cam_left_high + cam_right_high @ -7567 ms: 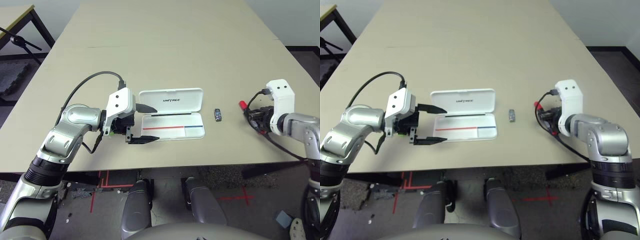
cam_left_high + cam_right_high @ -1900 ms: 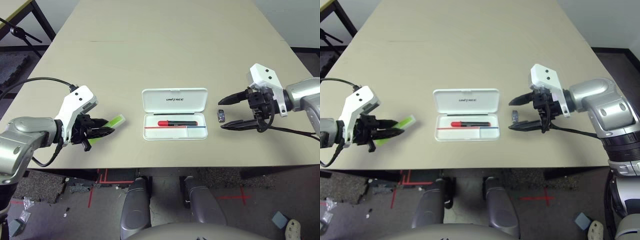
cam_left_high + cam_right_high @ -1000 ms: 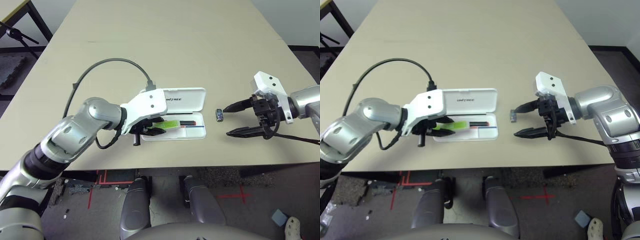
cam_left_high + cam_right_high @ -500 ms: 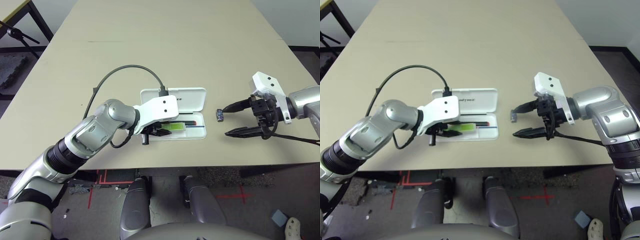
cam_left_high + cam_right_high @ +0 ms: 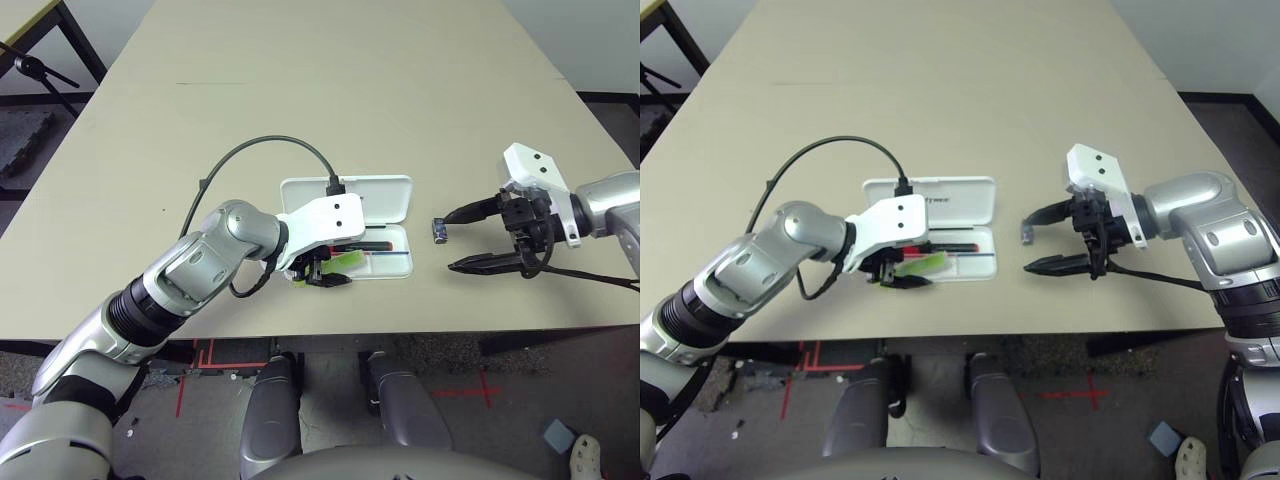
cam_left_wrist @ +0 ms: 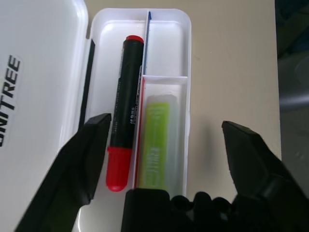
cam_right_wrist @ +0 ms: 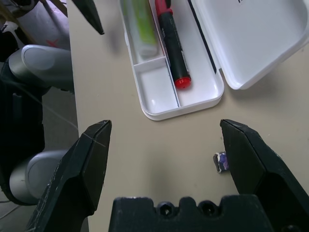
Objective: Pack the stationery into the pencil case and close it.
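Left jaws and right jaws gape wide, the left seemingly to free the green stick inside the near compartment.

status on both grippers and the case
left jaws open over case; green stick and marker inside, lid up; right jaws open by small dark piece
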Robot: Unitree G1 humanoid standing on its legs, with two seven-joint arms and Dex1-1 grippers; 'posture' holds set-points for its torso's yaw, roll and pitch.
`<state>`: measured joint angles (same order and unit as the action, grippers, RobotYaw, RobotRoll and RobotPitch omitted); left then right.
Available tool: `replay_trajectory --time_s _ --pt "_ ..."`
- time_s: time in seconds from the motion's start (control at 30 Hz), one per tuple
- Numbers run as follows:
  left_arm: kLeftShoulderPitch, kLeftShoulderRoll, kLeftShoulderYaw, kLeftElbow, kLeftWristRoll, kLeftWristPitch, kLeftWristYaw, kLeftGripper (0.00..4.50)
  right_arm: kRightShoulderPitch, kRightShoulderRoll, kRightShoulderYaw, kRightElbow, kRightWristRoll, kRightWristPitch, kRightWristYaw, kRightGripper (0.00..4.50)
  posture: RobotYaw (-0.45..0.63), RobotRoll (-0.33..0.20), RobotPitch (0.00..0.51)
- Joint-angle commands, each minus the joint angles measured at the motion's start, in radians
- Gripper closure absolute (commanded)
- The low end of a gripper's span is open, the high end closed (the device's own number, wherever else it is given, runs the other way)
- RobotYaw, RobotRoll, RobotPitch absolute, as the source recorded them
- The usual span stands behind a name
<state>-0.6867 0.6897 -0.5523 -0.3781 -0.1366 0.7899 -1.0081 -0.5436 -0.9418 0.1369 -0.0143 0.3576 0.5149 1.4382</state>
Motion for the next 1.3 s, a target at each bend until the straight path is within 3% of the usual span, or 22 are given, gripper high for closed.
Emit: replay_trajectory --time_s 0.03,0.3,0.53,0.73,0.83,1.03,1.17,1.3 --pt "0.038 0.029 0.043 -0.020 -0.017 -0.020 -0.019 0.04 -0.005 0.001 -0.001 0.005 -0.005 -0.010 -0.001 0.00 -0.06 0.000 0.168" --pt "0.076 0.081 0.113 -0.023 -0.024 -0.070 -0.039 0.04 -0.005 0.009 -0.001 0.011 -0.006 -0.017 -0.006 0.00 -0.06 0.000 0.166" --pt "0.123 0.096 0.306 -0.030 -0.146 -0.164 -0.090 0.04 0.004 -0.021 -0.063 0.022 0.015 0.021 -0.047 0.00 -0.06 0.000 0.160" --pt "0.151 0.130 0.432 -0.046 -0.234 -0.170 -0.112 0.04 0.041 0.002 -0.170 -0.064 0.061 0.191 -0.223 0.00 -0.08 0.000 0.159" --pt "0.159 0.138 0.459 -0.048 -0.256 -0.165 -0.109 0.04 0.004 0.121 -0.244 -0.105 0.046 0.380 -0.501 0.00 -0.08 0.000 0.160" --pt "0.148 0.135 0.446 -0.032 -0.259 -0.174 -0.102 0.04 -0.052 0.285 -0.318 -0.160 0.002 0.648 -0.852 0.00 -0.11 0.000 0.161" --pt "0.134 0.132 0.430 -0.012 -0.247 -0.190 -0.107 0.04 -0.085 0.423 -0.363 -0.207 -0.009 0.796 -1.015 0.00 -0.12 0.000 0.159" --pt "0.126 0.130 0.414 0.001 -0.238 -0.203 -0.105 0.04 -0.052 0.501 -0.359 -0.267 -0.002 0.893 -1.083 0.00 -0.11 0.000 0.154"
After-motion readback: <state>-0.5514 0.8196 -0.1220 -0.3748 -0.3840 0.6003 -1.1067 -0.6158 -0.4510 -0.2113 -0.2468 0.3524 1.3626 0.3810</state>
